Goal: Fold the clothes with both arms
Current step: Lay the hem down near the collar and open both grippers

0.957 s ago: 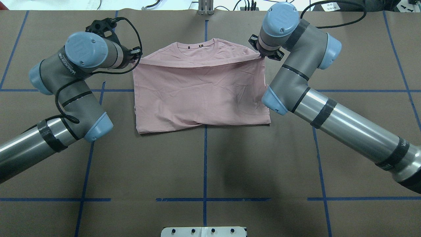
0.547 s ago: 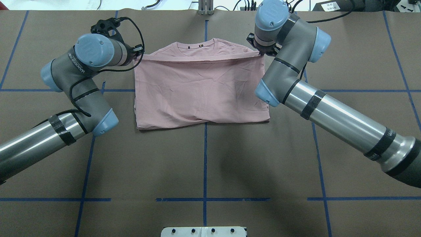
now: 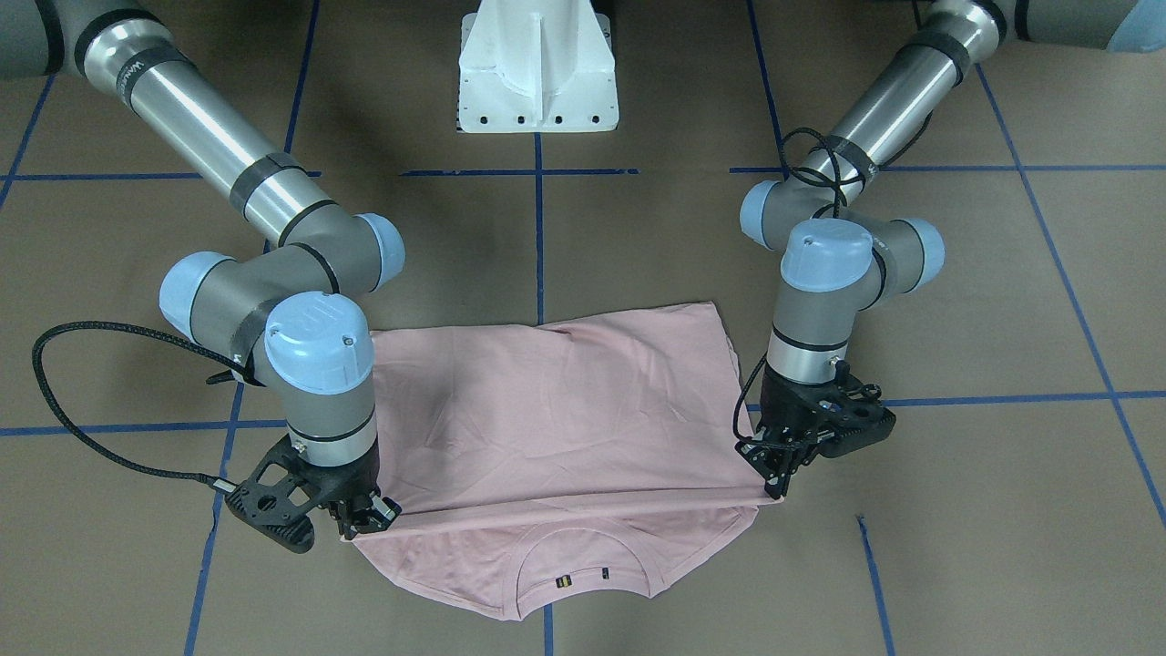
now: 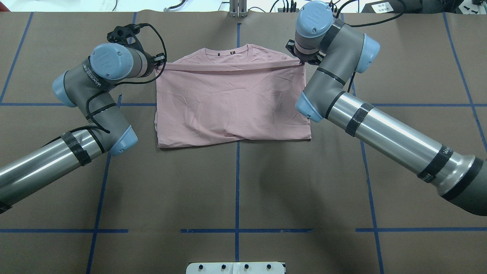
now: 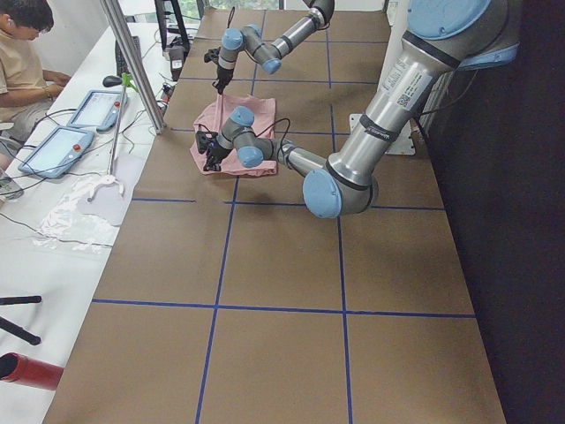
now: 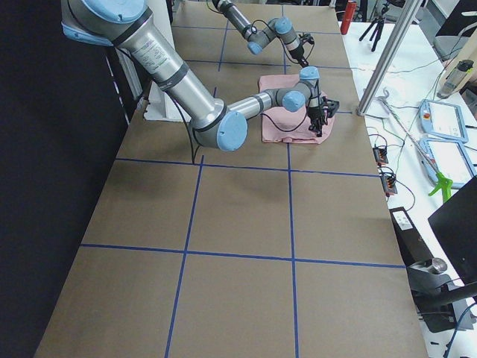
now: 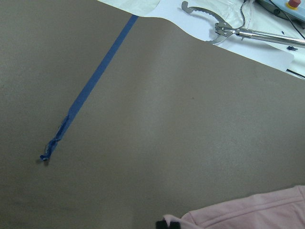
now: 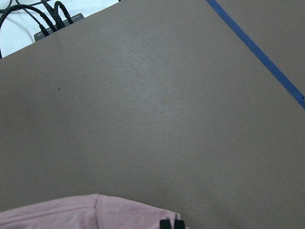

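The pale pink T-shirt (image 4: 232, 106) lies plain side up on the brown table, doubled over, its collar (image 4: 228, 51) at the far edge. A taut folded edge runs across just below the collar. My left gripper (image 4: 163, 64) is shut on that edge's left corner, and my right gripper (image 4: 303, 62) is shut on its right corner. From the front, the left gripper (image 3: 776, 487) and right gripper (image 3: 360, 528) hold the edge stretched just above the lower layer of the T-shirt (image 3: 556, 410). Each wrist view shows pink cloth (image 7: 248, 210) (image 8: 71, 210) at its bottom border.
The white pedestal base (image 4: 236, 267) stands at the near edge. Blue tape lines (image 4: 237, 182) cross the brown table cover. Beyond the far edge lie metal tongs (image 7: 224, 31) and cables (image 8: 47, 19). A person (image 5: 22, 53) sits at a side table with tablets.
Both grippers have carried the shirt's folded edge farther toward the collar, covering more of the shoulders. The arms' elbows have swung forward with them.
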`<action>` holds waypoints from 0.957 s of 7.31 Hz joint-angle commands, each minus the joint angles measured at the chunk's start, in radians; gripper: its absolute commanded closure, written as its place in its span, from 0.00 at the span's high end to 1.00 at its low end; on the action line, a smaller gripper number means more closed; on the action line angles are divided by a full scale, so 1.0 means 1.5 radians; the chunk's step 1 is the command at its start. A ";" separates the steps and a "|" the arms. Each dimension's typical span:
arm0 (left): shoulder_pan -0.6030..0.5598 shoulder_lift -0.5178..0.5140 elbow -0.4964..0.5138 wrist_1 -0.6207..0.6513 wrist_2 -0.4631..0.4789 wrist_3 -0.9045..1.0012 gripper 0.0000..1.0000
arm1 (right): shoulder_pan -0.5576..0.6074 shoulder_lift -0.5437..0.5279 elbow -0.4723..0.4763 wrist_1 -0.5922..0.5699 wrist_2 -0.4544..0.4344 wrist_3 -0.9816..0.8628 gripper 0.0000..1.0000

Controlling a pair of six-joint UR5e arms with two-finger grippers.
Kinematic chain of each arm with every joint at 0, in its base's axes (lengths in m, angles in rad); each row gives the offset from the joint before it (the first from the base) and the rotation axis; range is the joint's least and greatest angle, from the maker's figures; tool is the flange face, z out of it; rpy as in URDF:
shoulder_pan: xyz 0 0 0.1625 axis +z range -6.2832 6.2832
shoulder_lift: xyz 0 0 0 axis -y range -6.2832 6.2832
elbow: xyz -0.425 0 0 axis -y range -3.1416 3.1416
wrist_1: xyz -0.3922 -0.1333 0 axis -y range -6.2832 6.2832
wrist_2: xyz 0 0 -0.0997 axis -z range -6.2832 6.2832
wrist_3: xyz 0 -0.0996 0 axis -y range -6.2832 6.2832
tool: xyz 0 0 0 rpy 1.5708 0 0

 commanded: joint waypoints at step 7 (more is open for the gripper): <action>-0.039 0.061 -0.085 -0.094 -0.137 0.004 0.29 | -0.020 -0.132 0.223 0.004 0.086 0.046 0.64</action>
